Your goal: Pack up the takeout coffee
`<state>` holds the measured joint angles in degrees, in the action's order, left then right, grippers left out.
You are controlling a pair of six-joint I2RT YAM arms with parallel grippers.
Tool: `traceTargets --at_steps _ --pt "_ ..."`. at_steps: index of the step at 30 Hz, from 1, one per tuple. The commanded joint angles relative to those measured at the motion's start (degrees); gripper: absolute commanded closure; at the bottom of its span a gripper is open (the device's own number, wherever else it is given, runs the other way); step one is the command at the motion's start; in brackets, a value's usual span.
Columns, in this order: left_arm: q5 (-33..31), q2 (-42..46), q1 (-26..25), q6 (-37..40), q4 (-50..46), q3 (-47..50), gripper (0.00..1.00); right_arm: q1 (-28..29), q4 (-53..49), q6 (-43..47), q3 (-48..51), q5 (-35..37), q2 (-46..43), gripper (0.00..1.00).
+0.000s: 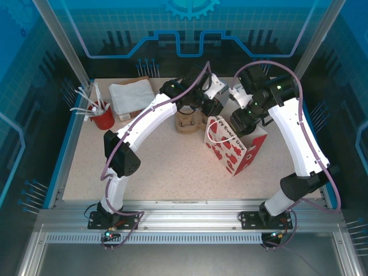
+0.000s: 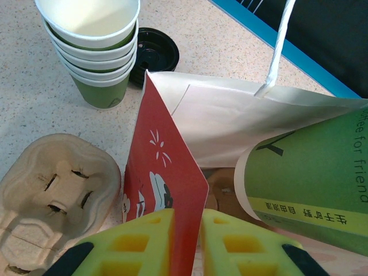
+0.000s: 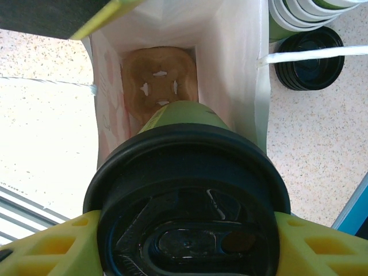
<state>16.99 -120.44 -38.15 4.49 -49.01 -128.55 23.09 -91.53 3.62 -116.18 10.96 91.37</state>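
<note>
Right wrist view: closest to the lens, the right gripper (image 3: 187, 244) is clamping its ribbed yellow foam fingers (image 3: 52, 244) on either side of the takeout coffee (image 3: 190, 172), a smooth olive-green paper cup capped by a glossy round black plastic lid. The cup is hanging over the open mouth of the red-and-white paper bag (image 3: 241, 57), base pointing down into it. Deep inside, a brown moulded-pulp cup carrier (image 3: 158, 80) with slit sockets is lying flat on the bag's floor. Beyond the bag's white cord handle, a nested stack of round black plastic lids (image 3: 310, 57) is sitting just beside a stack of lidless white-rimmed green paper cups (image 3: 305, 11). From the left wrist camera, the left gripper (image 2: 187, 241) is pinching the bag's thin red side wall between its yellow pads, jaws nearly closed on the paper, while the green cup is leaning in at the right. A second beige pulp tray (image 2: 57, 184) is resting on the speckled tabletop (image 2: 34, 103). Farthest back in the overhead view, a red cup of white plastic utensils (image 1: 103, 119) is standing near a folded pile of white napkins (image 1: 132, 98).
</note>
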Motion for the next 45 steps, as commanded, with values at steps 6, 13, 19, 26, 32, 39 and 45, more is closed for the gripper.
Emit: traceTargets --at_steps 6,13,19,26,32,39,45 --pt "1.24 -1.34 -0.29 0.67 -0.20 -1.70 0.80 -0.77 -1.13 -0.10 4.07 0.01 0.30 0.56" --pt "1.25 -1.37 -0.17 0.76 0.00 -1.53 0.79 -0.72 -1.11 -0.54 7.34 -0.05 -0.07 0.56" --pt "1.20 -1.37 -0.23 0.87 0.17 -1.53 0.79 -0.37 -1.13 -0.98 9.95 -0.28 -0.38 0.56" --pt "0.98 -1.20 -0.22 1.04 -0.03 -1.53 0.78 -0.74 -1.37 -1.46 9.17 0.22 -1.59 0.56" --pt "0.86 -1.11 -0.22 1.04 -0.12 -1.44 0.77 -1.69 -0.50 -1.50 6.70 -1.91 -2.75 0.56" --pt "1.02 -1.07 -0.18 0.96 0.06 -1.35 0.77 -2.83 -0.34 -1.24 6.92 -2.64 -3.96 0.55" --pt "1.06 -1.11 -0.19 0.86 0.15 -1.26 0.77 -4.02 0.31 -1.19 8.94 -1.82 -4.91 0.55"
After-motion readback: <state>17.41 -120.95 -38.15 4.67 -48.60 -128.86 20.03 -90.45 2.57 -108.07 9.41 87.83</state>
